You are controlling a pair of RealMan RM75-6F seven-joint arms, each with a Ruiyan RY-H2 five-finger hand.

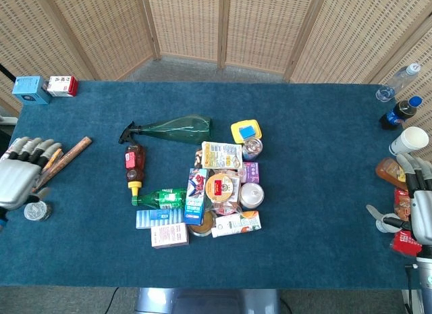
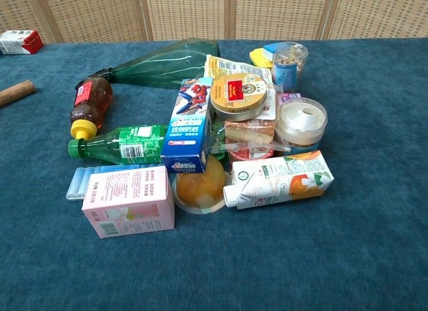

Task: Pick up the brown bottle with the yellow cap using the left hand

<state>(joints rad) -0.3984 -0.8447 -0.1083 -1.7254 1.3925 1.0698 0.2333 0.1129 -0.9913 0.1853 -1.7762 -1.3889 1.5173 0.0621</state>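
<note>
The brown bottle (image 1: 133, 164) with a yellow cap lies on the blue table, cap toward me, at the left edge of the pile; in the chest view the brown bottle (image 2: 89, 102) shows at upper left. My left hand (image 1: 19, 178) hovers at the table's far left edge, fingers apart and holding nothing, well left of the bottle. Over at the table's right edge my right hand (image 1: 417, 206) is also empty, fingers spread. Neither hand shows in the chest view.
A green spray bottle (image 1: 170, 129) lies just behind the brown bottle, and a green soda bottle (image 1: 159, 196) lies just in front of its cap. Boxes, cups and cartons crowd the middle. A wooden stick (image 1: 64, 161) and a small tin (image 1: 35, 211) sit near my left hand.
</note>
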